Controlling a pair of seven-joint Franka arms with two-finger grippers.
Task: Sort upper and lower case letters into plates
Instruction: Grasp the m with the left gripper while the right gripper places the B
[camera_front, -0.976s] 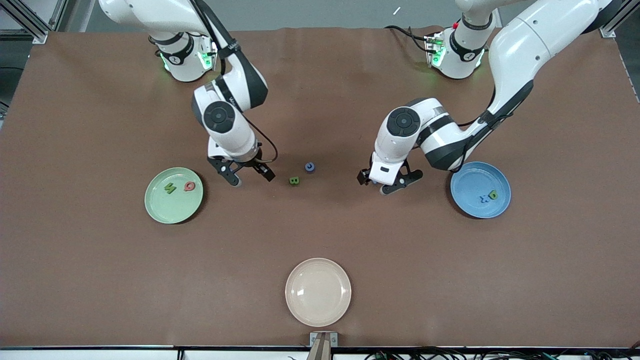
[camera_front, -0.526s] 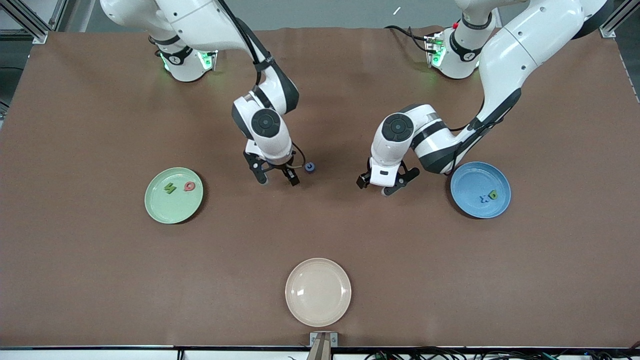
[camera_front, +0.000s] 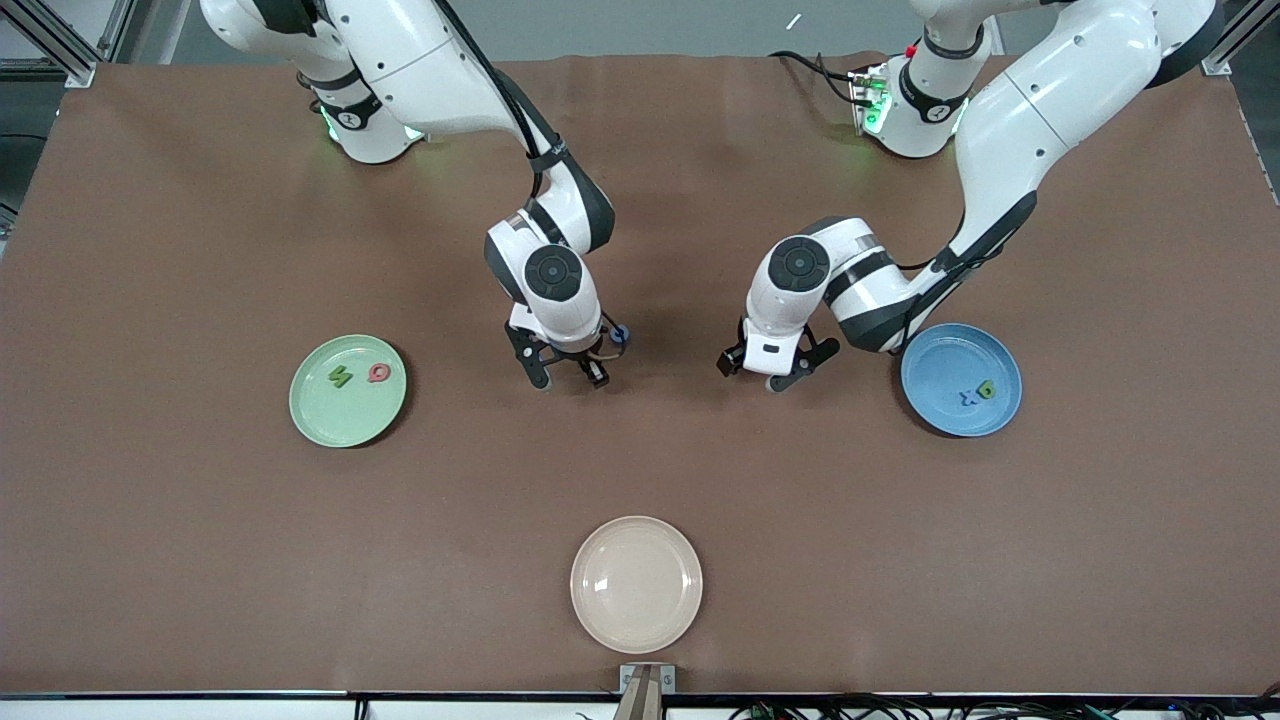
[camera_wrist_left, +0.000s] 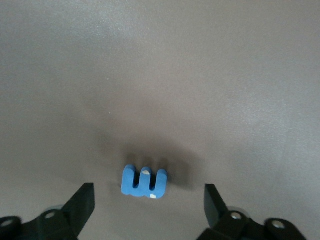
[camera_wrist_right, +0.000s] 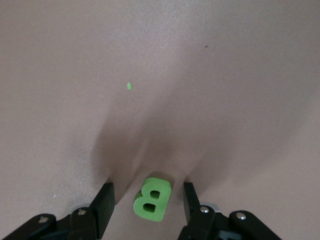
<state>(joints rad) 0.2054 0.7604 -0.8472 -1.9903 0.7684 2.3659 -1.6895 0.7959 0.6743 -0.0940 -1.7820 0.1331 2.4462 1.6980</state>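
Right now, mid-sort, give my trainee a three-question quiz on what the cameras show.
1. True or false: the green B lies on the table between the right gripper's fingers.
2. Which letter lies between the left gripper's open fingers? A) a red letter B) a blue letter C) a green letter
3. Fill in: the cream plate holds ___ letters, while the pale green plate and the blue plate hold two each.

Key: 1 true; 2 B; 3 no
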